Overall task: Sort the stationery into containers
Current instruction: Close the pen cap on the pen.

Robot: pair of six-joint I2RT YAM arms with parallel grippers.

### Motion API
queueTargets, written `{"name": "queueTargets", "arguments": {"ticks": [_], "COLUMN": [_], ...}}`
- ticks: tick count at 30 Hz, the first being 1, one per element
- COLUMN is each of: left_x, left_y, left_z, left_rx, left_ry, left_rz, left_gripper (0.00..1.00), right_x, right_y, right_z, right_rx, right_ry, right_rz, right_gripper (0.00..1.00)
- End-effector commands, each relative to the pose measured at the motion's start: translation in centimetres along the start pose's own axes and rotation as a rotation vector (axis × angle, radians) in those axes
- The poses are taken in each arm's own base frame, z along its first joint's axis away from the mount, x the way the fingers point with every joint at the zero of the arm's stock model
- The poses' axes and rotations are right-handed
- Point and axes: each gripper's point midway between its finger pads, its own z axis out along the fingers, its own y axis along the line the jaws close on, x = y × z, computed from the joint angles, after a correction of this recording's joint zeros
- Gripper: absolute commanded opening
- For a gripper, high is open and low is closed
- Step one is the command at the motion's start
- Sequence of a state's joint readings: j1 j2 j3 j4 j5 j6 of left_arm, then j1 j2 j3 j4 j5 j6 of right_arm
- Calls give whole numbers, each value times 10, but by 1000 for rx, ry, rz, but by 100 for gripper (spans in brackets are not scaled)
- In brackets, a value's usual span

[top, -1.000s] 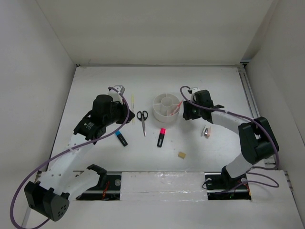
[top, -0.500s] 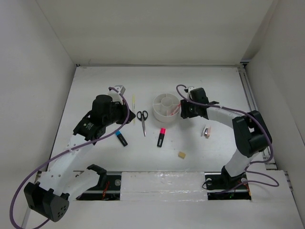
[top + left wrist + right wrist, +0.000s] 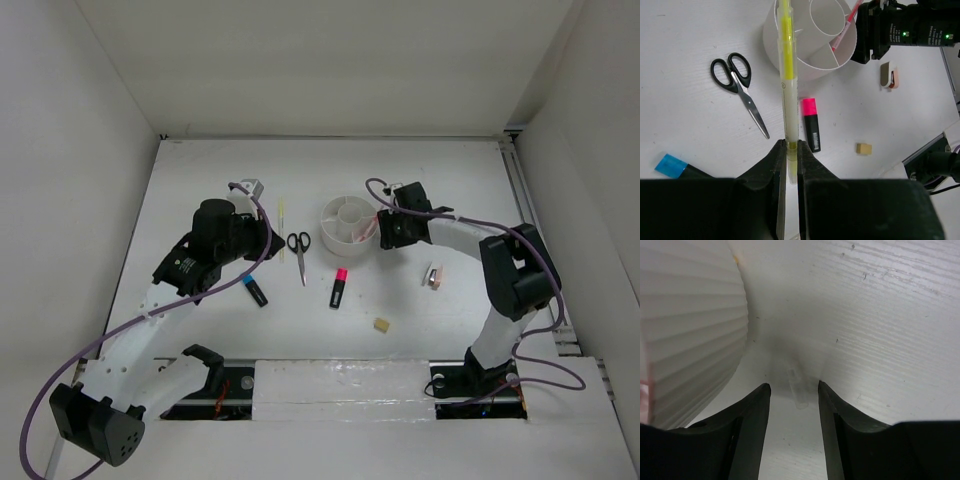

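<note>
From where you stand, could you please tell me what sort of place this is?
Probably a robot test cell: a white table walled by white panels, two arms bolted at its edge, stationery scattered round an organiser.

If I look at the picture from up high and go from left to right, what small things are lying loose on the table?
Black highlighter with a blue cap → black-handled scissors → black highlighter with a pink cap → small tan eraser block → small pink stapler.
</note>
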State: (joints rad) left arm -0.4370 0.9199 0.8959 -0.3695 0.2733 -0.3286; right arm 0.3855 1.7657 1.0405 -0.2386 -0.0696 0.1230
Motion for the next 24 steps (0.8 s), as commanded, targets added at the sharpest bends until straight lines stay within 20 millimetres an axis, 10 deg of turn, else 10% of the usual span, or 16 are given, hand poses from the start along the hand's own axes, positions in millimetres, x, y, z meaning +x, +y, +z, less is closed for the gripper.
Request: {"name": "queueTargets", "arguments": {"ticks": [1, 24], "left_x": [-8, -8], "left_y": [-7, -7], "left_z": [-3, -3], "left_rx": [35, 35], "left_ry": [-38, -38], "left_rz": [29, 29], "left_gripper": [0, 0], "right_x": [-10, 2], "right_y": [2, 17], "right_z": [1, 2], "right_rx": [14, 10], "right_ry": [-5, 28], "right_rz": [-21, -30], "right_gripper": [49, 11]}}
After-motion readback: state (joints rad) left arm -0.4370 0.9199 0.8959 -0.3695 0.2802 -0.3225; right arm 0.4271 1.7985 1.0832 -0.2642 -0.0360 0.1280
